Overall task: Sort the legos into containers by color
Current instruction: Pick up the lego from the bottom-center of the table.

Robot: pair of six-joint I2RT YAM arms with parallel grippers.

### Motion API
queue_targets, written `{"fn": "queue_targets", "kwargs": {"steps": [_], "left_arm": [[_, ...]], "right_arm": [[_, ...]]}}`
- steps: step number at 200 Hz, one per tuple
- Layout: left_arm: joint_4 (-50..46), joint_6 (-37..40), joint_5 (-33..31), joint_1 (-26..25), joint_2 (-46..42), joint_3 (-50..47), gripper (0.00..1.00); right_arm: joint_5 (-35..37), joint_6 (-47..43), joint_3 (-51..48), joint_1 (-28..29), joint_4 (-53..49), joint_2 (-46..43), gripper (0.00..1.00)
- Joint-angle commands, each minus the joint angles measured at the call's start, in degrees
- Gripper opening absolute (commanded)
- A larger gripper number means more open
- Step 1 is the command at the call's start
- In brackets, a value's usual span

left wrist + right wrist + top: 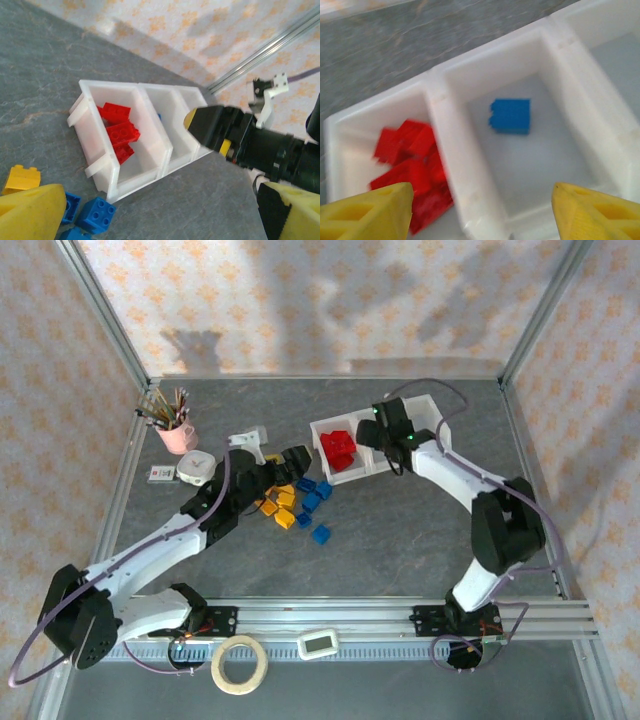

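Near edge: a tape roll [238, 664] and a small white display unit [319, 643] lie in front of the aluminium rail [400, 615]. Left jaws stand wide apart and hold nothing, with the blunt yellow fingertips [30, 210] high over the loose legos [295, 505]. These are glossy studded bricks, yellow-orange [280, 508] and blue [315, 502], clustered on the grey, stone-veined table [400, 540]. No fingertip touches a brick. There is bare table to the right of the cluster and along the near side of the containers [425, 402]. The containers are three joined white translucent bins, thin-walled and open-topped, set in one row at a slant. Red bricks [338, 450] are heaped in the left-end bin. Right jaws hang over the middle bin, spread apart with nothing between them, the fingertips [590, 210] level with its near wall. One blue brick [510, 116], somewhat blurred, lies on that bin's floor, apart from every wall. Far left: a white rounded object [195, 468], then a pink cup of pencils [175, 430] near the frame post.
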Motion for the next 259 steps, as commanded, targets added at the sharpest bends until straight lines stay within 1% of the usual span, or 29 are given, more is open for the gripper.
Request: {"fn": "queue_targets", "kwargs": {"steps": [1, 24, 55, 68, 82, 102, 131, 172, 195, 214, 259], "left_arm": [[-3.0, 0.7, -0.6, 0.2, -4.0, -2.3, 0.99], [-5.9, 0.0, -2.0, 0.3, -7.7, -4.8, 0.99], [-10.6, -1.4, -3.6, 0.2, -12.6, -7.6, 0.99], [-12.5, -2.1, -4.2, 0.3, -14.4, -8.7, 0.99], [-14.5, -2.7, -5.0, 0.3, -16.3, -9.7, 0.99], [-16.9, -3.5, -6.1, 0.3, -18.8, -11.0, 0.99], [-19.2, -4.7, -7.2, 0.3, -21.2, -12.6, 0.99], [-20.0, -6.0, -8.0, 0.3, -23.0, -14.5, 0.99], [-20.0, -6.3, -8.7, 0.4, -23.8, -15.2, 0.99], [-20.4, -6.3, -9.1, 0.4, -24.3, -15.4, 0.99], [-21.7, -6.1, -9.6, 0.5, -25.8, -15.2, 0.99]], "right_arm": [[-2.1, -0.2, -3.5, 2.7, -1.2, -4.9, 0.74], [-3.5, -1.0, -7.0, 6.1, -2.3, -8.2, 0.75], [-5.1, -2.1, -11.9, 12.8, -2.1, -10.9, 0.77], [-3.7, -2.4, -14.0, 16.5, -1.3, -11.6, 0.78], [-1.6, -2.9, -15.4, 20.6, -1.2, -11.4, 0.79], [-1.1, -3.0, -17.4, 25.7, 0.2, -11.2, 0.81], [-0.6, -2.1, -19.7, 30.5, 2.5, -9.0, 0.83], [1.4, -2.6, -19.0, 33.0, 3.8, -2.9, 0.83], [2.5, -3.6, -17.7, 33.0, 4.1, 0.0, 0.80], [4.3, -3.8, -16.4, 33.0, 3.9, 2.3, 0.76], [4.4, -3.9, -15.4, 33.0, 4.7, 5.2, 0.62]]}}
